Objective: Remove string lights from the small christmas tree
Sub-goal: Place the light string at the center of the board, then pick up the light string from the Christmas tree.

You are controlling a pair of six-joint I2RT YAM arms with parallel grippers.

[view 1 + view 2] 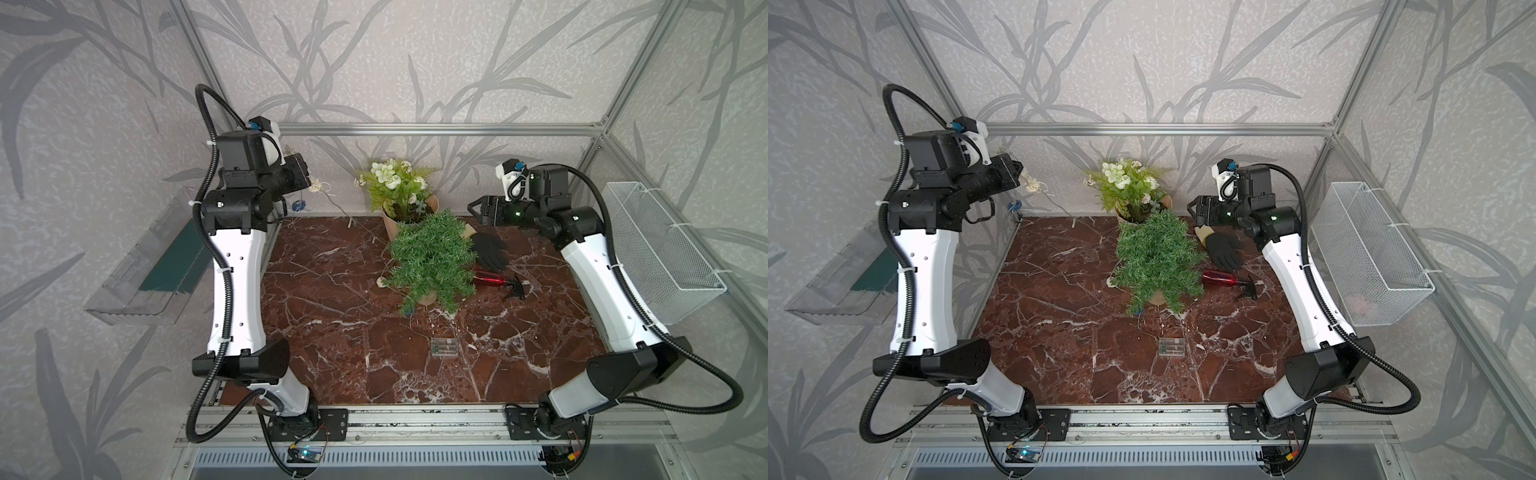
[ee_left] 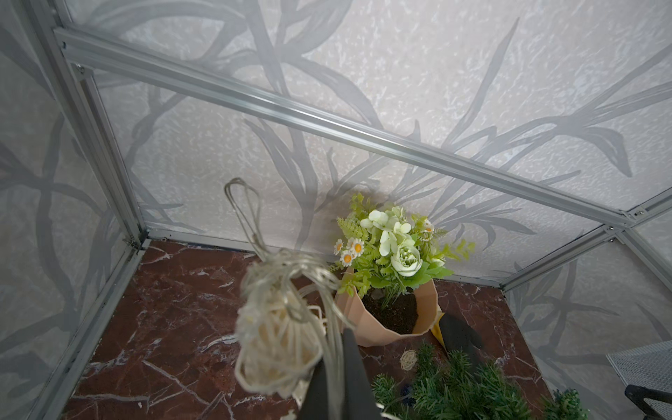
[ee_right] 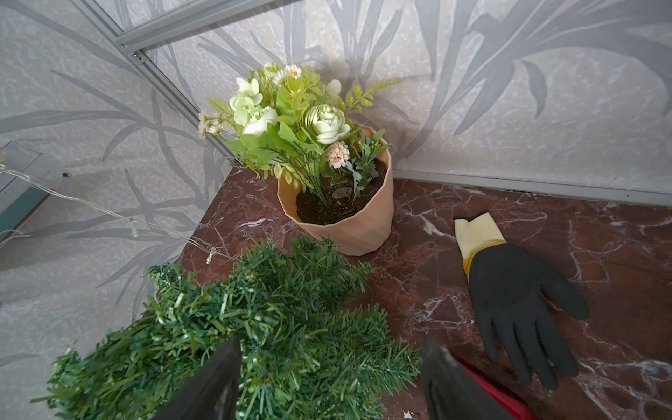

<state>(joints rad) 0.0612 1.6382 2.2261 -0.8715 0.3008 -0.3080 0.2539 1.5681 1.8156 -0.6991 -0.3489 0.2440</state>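
Both top views show the small christmas tree (image 1: 432, 262) on the surface (image 1: 332, 324), beige base nearest the camera, tip toward the potted plant (image 1: 399, 187). At the rear corner the left claw (image 1: 308, 182), pressed together, pinches bunched string lights (image 2: 280, 327); wire trails to the tree, and the battery box (image 1: 444, 347) lies flat in front. Near the treetop the right claw (image 3: 331, 342) is spread, empty. Soil fills the pot (image 3: 349, 225).

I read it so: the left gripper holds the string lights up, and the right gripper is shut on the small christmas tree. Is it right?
Not quite. The right gripper is open near the small christmas tree and grips nothing, as the right wrist view shows. The left gripper does hold the string lights up.
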